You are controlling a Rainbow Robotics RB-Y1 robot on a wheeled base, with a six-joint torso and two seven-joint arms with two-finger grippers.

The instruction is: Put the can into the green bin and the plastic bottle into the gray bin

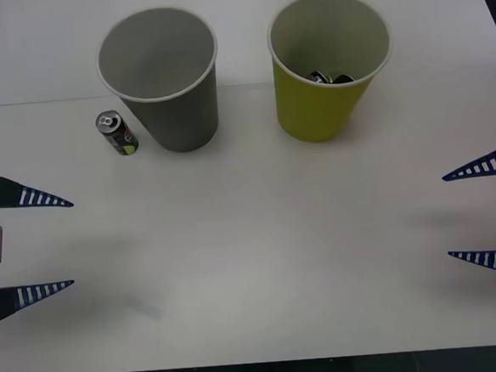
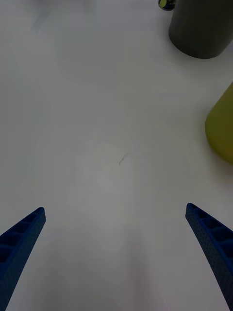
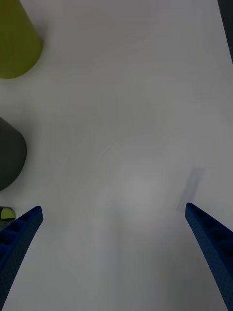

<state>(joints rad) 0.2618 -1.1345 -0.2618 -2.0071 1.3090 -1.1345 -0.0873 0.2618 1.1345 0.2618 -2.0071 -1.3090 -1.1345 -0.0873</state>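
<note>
The small black can (image 1: 117,133) stands on the white desk (image 1: 253,262) just left of the round gray bin (image 1: 162,81), near the far edge. The green bin (image 1: 325,66) stands beside it, apart. The left gripper (image 1: 69,244) and right gripper (image 1: 448,216) hover at the side edges, both spread wide, holding nothing, with a big bare space between them.

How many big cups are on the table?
2. The gray bin stands on the left, next to the can. The green bin stands on the right, with dark things inside.
</note>
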